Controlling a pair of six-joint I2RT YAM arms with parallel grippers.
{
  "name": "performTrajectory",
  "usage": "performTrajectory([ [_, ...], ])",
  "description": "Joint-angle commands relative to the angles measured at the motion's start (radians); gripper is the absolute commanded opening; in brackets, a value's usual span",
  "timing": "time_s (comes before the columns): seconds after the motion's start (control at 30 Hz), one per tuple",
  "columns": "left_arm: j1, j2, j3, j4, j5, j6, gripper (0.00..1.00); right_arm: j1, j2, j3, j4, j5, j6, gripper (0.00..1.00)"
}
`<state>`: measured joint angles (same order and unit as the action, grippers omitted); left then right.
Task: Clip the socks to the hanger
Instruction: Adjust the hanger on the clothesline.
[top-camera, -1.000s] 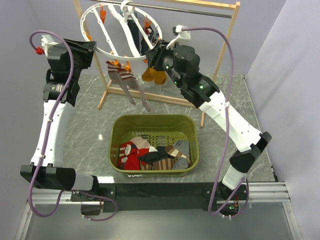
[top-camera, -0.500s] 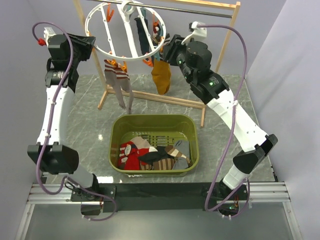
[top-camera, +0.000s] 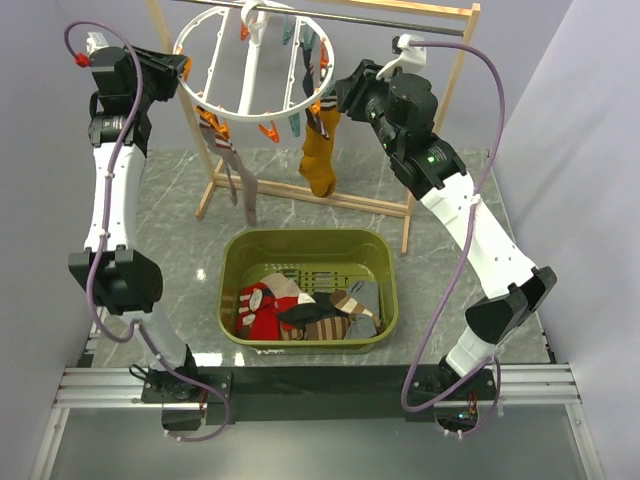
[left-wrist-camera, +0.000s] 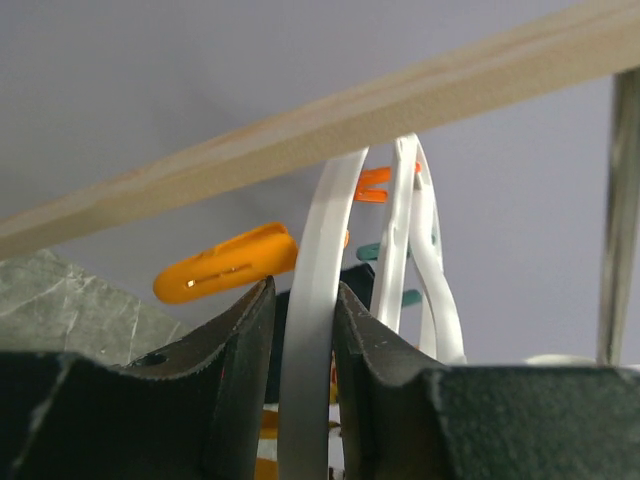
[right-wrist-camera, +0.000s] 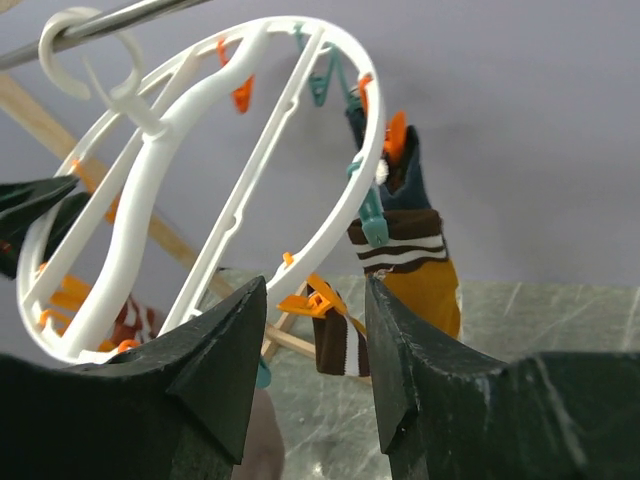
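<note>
Tabletop (top-camera: 180, 260): grey marbled slab carrying the rack and the basket.
Rack (top-camera: 372, 204): wooden frame with a metal rod across its top, standing at the far side of the tabletop.
Basket (top-camera: 310, 236): olive green, in the middle of the tabletop, in front of the rack.
Hanger (top-camera: 247, 75): white ring with inner bars, hooked over the rack's rod, tilted, with orange and teal clips along its rim.
Left gripper (top-camera: 180, 70): raised at the ring's left edge; the left wrist view shows its two fingers pressed against either side of the white rim, pinching the hanger.
Right gripper (top-camera: 342, 92): raised just beside the ring's right edge, fingers spread with nothing between them.
Loose socks (top-camera: 325, 322): piled in the basket, brown-striped and grey ones tangled together.
Red sock (top-camera: 262, 308): with white marks, at the left of the pile.
Mustard sock (top-camera: 320, 165): hangs from the ring's right side, near the right gripper; its dark top and brown-and-white band are clipped at the rim.
Striped sock (top-camera: 240, 185): hangs from the ring's left side, below the left gripper.
Orange clip (left-wrist-camera: 230, 262): juts out just beside the left gripper's finger.
</note>
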<state>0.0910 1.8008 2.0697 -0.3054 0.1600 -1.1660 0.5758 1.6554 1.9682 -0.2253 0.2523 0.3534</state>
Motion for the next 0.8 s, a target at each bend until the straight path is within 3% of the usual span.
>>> performTrajectory([
  [0.0,0.015,0.055,0.088,-0.009,0.026,0.037,0.36,-0.002,0.004,0.0,0.067,-0.062,-0.01,0.51],
  [0.4,0.061,0.176,0.193,0.031,0.073,0.031,0.39,-0.001,-0.003,-0.023,0.069,-0.148,0.016,0.56],
  [0.77,0.062,0.22,0.236,0.071,0.147,0.065,0.67,0.006,0.001,-0.039,0.095,-0.208,0.03,0.58],
])
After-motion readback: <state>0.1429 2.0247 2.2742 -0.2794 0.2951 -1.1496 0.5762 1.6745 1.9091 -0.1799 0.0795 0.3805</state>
